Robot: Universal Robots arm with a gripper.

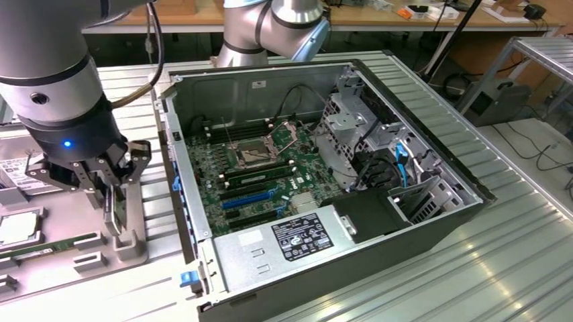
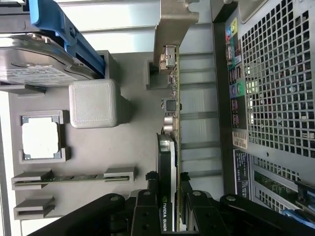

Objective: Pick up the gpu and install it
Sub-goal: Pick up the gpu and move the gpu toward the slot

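the pincer point(image 1: 106, 193) stood at mid-width, its two fingers straddling the gpu point(image 1: 114, 213). in the wrist view the pincer point(image 2: 167, 181) had one pad on each flat face of the gpu point(image 2: 167, 147), and the jaws appeared closed on the card, not merely around it.

the gpu hung on edge from the pincer above the grey parts fixture point(image 1: 127, 247), at the exterior view's left, just beside the open computer case point(image 1: 421, 100). it had lifted clear of the slot. its silver bracket point(image 2: 172, 24) lay at the end away from the pincer.

handling, as judged:
- the card looked stiff and light.
- it looked fragile at the exposed components along the green board.
- the dark cooler face and bare board margins offered the safest hold, as taken here.
- a hold near one end could let the far end swing.

further out, the fixture point(image 2: 133, 147) carried a hard drive point(image 2: 34, 64), a processor point(image 2: 41, 137) and a memory stick point(image 2: 74, 178). the motherboard point(image 1: 259, 174) lay exposed inside the case, which rested on the ribbed counter point(image 1: 501, 268).
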